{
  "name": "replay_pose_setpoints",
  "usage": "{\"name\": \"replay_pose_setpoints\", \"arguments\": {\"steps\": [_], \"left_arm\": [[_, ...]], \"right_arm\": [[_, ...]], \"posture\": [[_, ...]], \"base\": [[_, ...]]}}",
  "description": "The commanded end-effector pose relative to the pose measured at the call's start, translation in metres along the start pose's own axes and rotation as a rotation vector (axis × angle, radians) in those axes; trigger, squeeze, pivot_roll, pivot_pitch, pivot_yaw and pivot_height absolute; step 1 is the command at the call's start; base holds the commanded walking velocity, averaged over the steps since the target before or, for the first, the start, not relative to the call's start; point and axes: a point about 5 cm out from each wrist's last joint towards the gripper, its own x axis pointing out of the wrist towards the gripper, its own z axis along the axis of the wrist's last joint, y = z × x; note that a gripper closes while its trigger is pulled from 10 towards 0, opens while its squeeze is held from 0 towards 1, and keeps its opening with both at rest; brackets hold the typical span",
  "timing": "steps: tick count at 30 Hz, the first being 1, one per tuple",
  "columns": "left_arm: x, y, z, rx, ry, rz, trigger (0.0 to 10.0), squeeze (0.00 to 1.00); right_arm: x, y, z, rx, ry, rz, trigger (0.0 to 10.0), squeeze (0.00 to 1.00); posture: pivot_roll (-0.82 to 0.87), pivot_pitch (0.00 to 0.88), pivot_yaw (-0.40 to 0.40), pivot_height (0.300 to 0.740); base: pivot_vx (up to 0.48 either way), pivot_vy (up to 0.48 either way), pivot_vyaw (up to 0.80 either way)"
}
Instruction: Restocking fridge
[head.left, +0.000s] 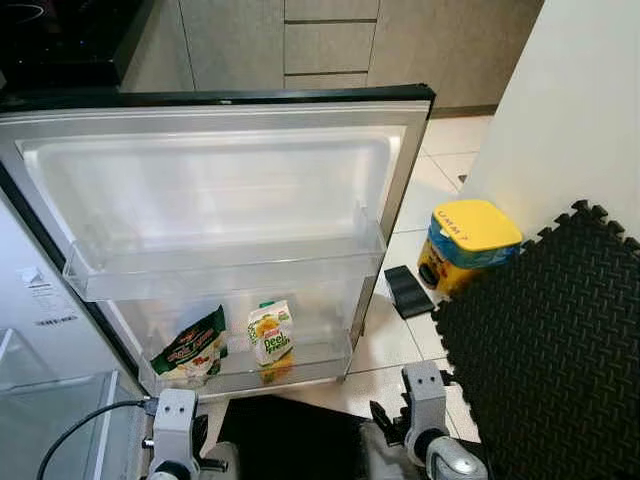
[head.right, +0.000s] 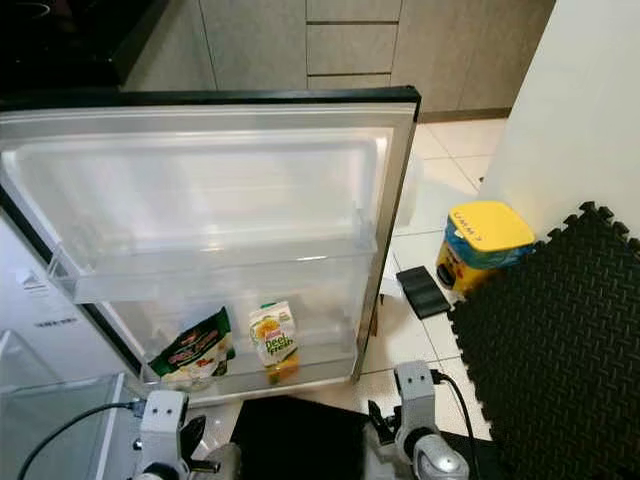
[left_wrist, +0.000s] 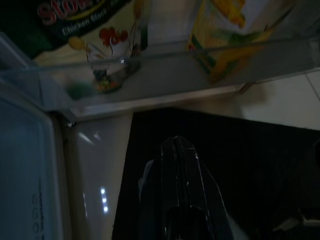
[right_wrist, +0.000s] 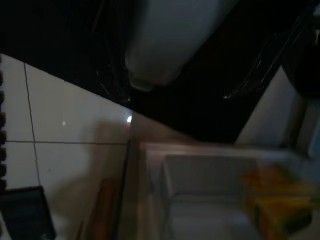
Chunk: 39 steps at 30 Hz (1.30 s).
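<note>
Fridge door (head.left: 220, 190) swung open, fills upper-left and centre of frame. Lower door shelf (head.left: 300, 368) holds a green chicken stock pouch (head.left: 190, 348) at left, and a yellow juice carton (head.left: 271, 338) upright just beside it, centre-low. Upper door shelf (head.left: 225, 270) bare. Left gripper (left_wrist: 182, 195) low over black mat (head.left: 290, 440), fingers pressed together, holding nothing. Right gripper (right_wrist: 150, 75) at bottom right, fingers parted, holding nothing. Yellow-lidded bin (head.left: 468, 245) on tile at right, near foam mat (head.left: 560, 350).
</note>
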Motion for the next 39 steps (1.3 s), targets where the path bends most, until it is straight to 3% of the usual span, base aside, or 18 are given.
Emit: {"name": "replay_pose_setpoints", "arguments": {"steps": [1,10,13,15,20,39], "left_arm": [[0.000,-0.005,-0.004,-0.012,0.011,0.001,10.0,0.00],[0.000,-0.010,-0.006,-0.025,0.009,0.003,10.0,0.00],[0.000,-0.014,-0.007,-0.028,0.012,-0.002,10.0,0.00],[0.001,-0.017,-0.008,-0.030,0.011,-0.008,10.0,0.00],[0.003,-0.021,-0.007,-0.023,0.009,-0.022,10.0,0.00],[0.003,-0.023,-0.009,-0.022,0.017,-0.033,10.0,0.00]], "right_arm": [[-0.001,0.000,-0.004,-0.009,0.034,-0.014,10.0,0.00],[-0.004,-0.006,-0.015,-0.052,0.123,-0.025,10.0,0.00],[-0.006,-0.003,-0.015,0.007,0.095,0.050,10.0,0.00],[-0.006,-0.002,-0.015,-0.022,0.099,0.071,10.0,0.00],[-0.006,-0.006,-0.017,-0.056,0.122,-0.004,10.0,0.00],[-0.006,-0.006,-0.018,-0.086,0.140,0.000,10.0,0.00]], "posture": [[-0.04,0.029,-0.076,0.648],[-0.05,0.025,-0.086,0.648],[-0.05,0.025,-0.092,0.648],[-0.06,0.026,-0.094,0.658],[-0.05,0.027,-0.095,0.663],[-0.06,0.022,-0.098,0.663]], "base": [[0.000,0.000,0.00],[0.000,0.000,0.00],[0.000,0.000,0.00],[0.000,0.000,0.00],[0.000,0.000,0.00],[0.000,0.000,0.00]]}}
